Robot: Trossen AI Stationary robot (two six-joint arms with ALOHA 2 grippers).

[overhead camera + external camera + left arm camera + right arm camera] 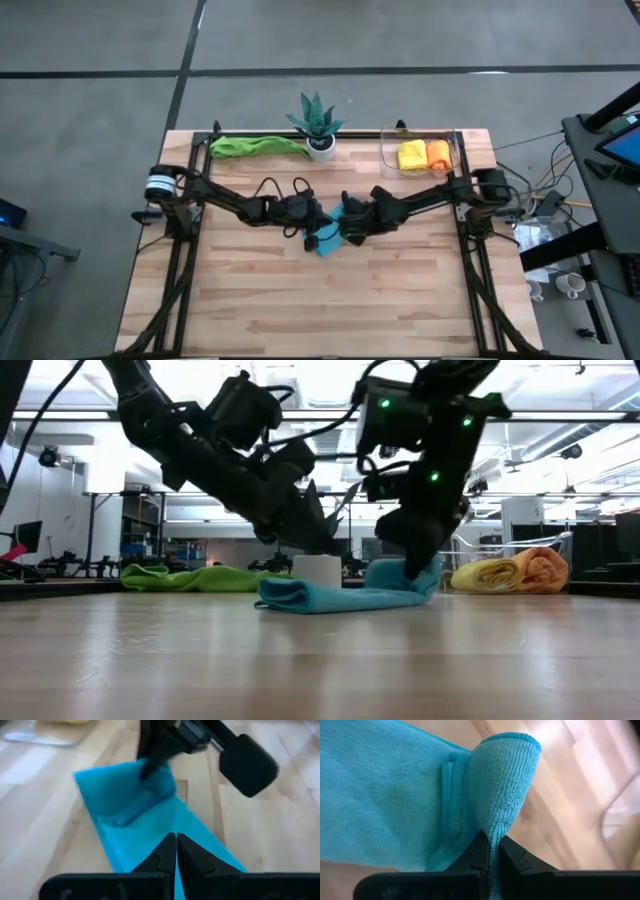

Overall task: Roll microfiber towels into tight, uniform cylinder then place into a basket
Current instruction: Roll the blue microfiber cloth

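- Green towel (255,146) lies unrolled along the far left edge of your table (400,300), beside the potted plant (317,122); it waits its turn.
- Your left gripper (175,846) is clenched with nothing between its fingers, and it hangs over the near end of the light blue towel (328,238) at mid-table.
- That light blue towel lies folded into a flat strip, with one end lifted into a loose hump.
- Your right gripper (489,851) is clamped on that lifted edge; the wrist view shows the cloth pinched between its fingers.
- Rolling looks only just begun: you have one first turn, and most of the strip lies flat.
- Next, you would need to carry the pinched edge over along the strip while your left gripper pins the flat part, so the roll stays tight and even.
- Far right, the basket (388,150) already holds a yellow roll (412,155) and an orange roll (438,152) side by side, with room that looks enough for one more.
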